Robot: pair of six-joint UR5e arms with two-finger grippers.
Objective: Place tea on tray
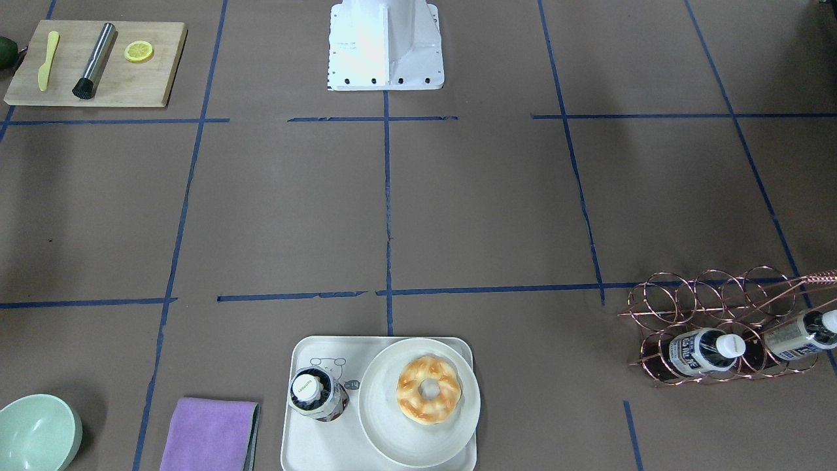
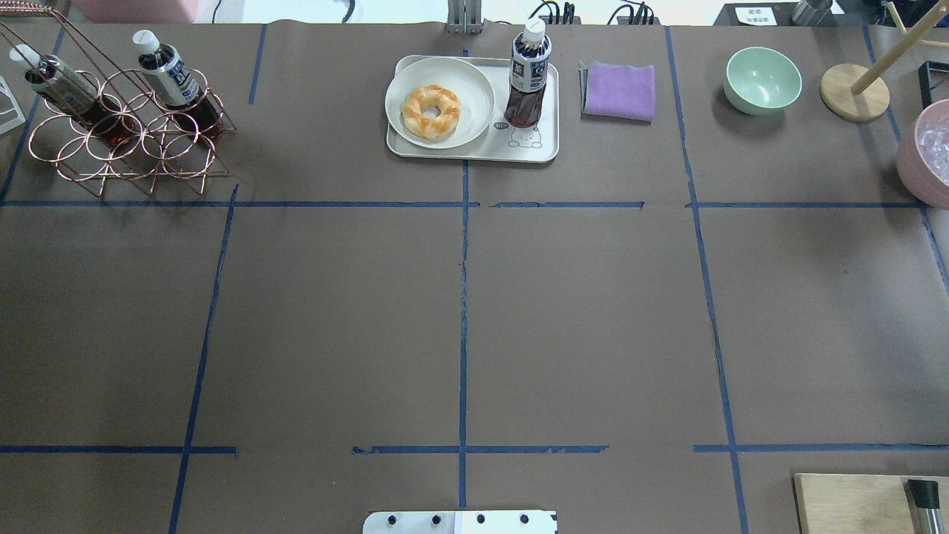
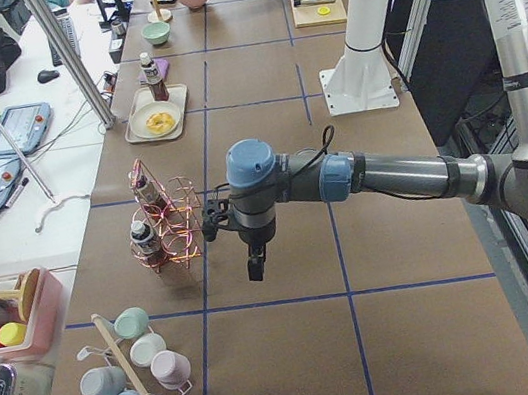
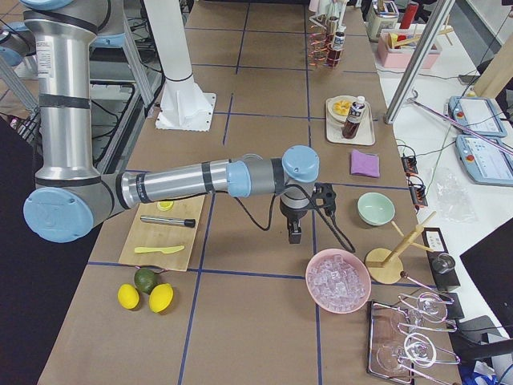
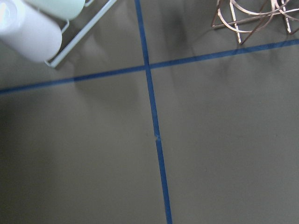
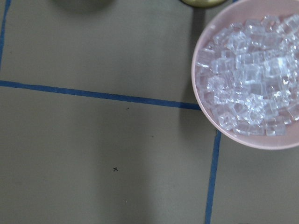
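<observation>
One tea bottle with dark liquid and a white cap stands upright on the cream tray, beside the bear drawing; it also shows in the front-facing view. Two like bottles lie in a copper wire rack. My left gripper hangs over the table just beside that rack, far from the tray. My right gripper hangs over the table near a pink ice bowl. Both show only in the side views, so I cannot tell whether they are open or shut.
A round plate with a doughnut fills the tray's other half. A purple cloth and a green bowl lie right of the tray. A cutting board is near the robot's right. Pastel cups lie near the left wrist.
</observation>
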